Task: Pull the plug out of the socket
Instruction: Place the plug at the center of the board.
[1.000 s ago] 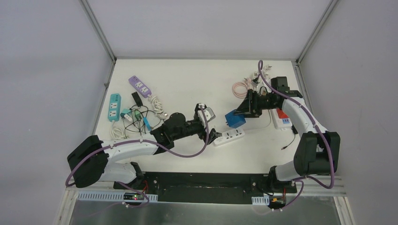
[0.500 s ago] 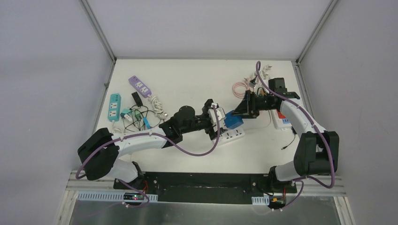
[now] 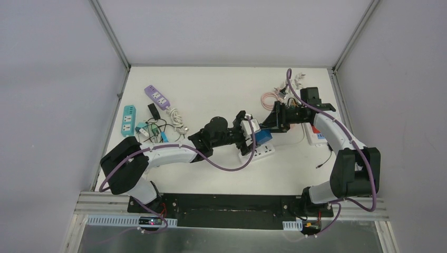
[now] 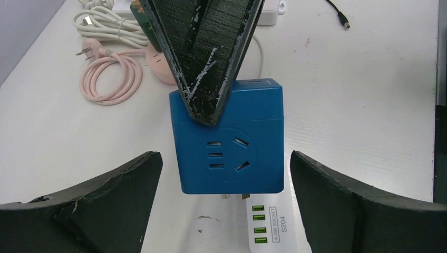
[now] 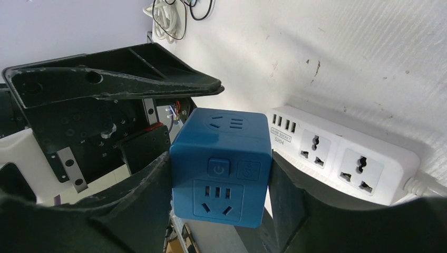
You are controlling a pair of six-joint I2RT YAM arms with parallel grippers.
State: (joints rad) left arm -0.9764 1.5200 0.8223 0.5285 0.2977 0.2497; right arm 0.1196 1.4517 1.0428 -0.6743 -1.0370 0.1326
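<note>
Plug: a blue cube adapter (image 4: pixel 229 142) is held in the air above the white power strip (image 5: pixel 342 158), near the middle of the table (image 3: pixel 211 89); metal prongs show beneath it in the left wrist view; they are not seated in the strip
Right gripper (image 5: pixel 219 179): clamped on two opposite sides of the cube; its arm reaches in from the right edge
Left gripper (image 4: pixel 224 158): jaws wide apart, one finger on each side of the cube with a clear gap on both sides
Strip: lies flat; two universal outlets bare; four USB ports at the end by the cube
Behind the cube: a pink coiled cable (image 4: pixel 110 74) and a white cable (image 4: pixel 105 29)
Left of table: a teal strip (image 3: pixel 128 120), a purple strip (image 3: pixel 156 96) and a tangle of dark leads (image 3: pixel 153 130), well apart from the cube
</note>
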